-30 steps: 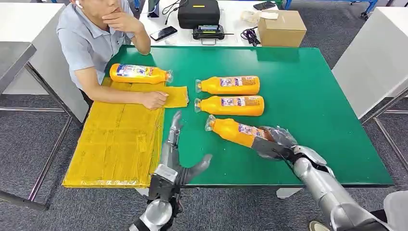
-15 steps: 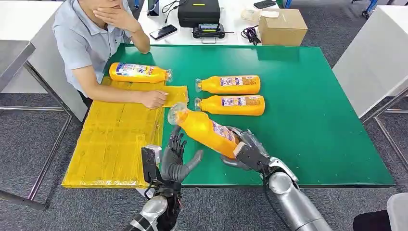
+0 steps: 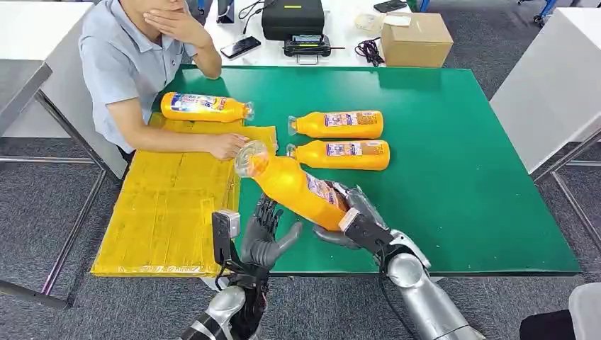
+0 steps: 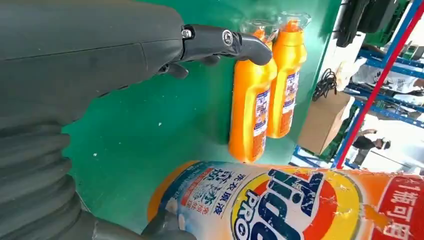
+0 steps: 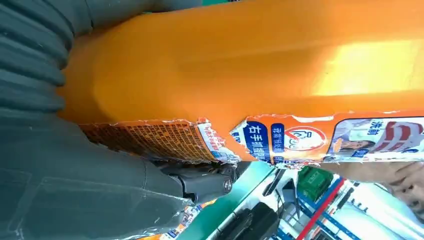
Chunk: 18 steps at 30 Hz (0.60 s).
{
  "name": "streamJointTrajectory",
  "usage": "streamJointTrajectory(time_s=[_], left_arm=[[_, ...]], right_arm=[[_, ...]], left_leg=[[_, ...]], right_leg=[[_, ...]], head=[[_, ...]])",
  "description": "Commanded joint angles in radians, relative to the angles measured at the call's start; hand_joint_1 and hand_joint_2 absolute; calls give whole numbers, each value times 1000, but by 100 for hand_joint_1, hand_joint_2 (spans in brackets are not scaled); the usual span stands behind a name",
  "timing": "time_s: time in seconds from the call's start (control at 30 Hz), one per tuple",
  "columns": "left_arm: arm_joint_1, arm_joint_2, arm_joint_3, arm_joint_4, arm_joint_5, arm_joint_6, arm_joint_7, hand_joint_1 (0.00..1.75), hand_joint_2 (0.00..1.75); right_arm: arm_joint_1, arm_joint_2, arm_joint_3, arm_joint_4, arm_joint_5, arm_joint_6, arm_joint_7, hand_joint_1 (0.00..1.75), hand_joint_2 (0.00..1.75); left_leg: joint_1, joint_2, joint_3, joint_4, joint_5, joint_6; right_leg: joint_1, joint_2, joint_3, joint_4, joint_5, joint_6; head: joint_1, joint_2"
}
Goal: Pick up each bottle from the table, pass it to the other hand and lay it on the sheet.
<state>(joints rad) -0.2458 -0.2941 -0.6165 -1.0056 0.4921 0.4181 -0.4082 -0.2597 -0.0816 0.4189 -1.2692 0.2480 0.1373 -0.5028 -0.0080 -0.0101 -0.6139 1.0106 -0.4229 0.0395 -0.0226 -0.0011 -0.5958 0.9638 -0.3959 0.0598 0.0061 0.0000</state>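
I see person [image 3: 131, 64] seated at green counter [image 3: 453, 156] far-left corner; cardboard box [image 3: 415, 40], black case [image 3: 293, 17], phone [image 3: 240, 48] behind.

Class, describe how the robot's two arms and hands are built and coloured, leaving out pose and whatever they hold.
Both arms are silver metal with rounded joint housings. The right hand and left hand are dark grey with thick jointed fingers; the wrist views show a grey ribbed cover behind each. A small grey box sits at the left wrist, and a black cable runs along the right forearm.

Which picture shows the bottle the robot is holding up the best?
The head view: the whole held bottle shows there, gripped by the right hand. The left wrist view shows part of its label; the right wrist view, a close stretch of its orange side.
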Motion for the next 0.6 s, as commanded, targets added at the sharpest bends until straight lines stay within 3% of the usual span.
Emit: streamJointTrajectory(time_s=[0.03, 0.23, 0.6], left_arm=[[-40, 38, -29, 57, 4, -1, 6, 0, 175], [-36, 42, -33, 37, 6, -20, 5, 0, 175], [32, 90, -29, -216, 19, -131, -50, 0, 175]], right_arm=[[-29, 4, 19, 10, -3, -1, -1, 175, 175], [-35, 1, 29, 13, -8, 6, -4, 175, 175], [-93, 1, 104, 127, -32, 62, -3, 175, 175]], left_leg=[[1, 2, 3, 0, -1, -2], [1, 2, 3, 0, -1, -2], [2, 5, 5, 0, -3, -3]], right_leg=[[1, 1, 2, 0, -1, -2], [1, 1, 3, 0, -1, -3], [2, 4, 4, -1, -1, -3]], head=[[0, 0], [0, 0], [0, 0]])
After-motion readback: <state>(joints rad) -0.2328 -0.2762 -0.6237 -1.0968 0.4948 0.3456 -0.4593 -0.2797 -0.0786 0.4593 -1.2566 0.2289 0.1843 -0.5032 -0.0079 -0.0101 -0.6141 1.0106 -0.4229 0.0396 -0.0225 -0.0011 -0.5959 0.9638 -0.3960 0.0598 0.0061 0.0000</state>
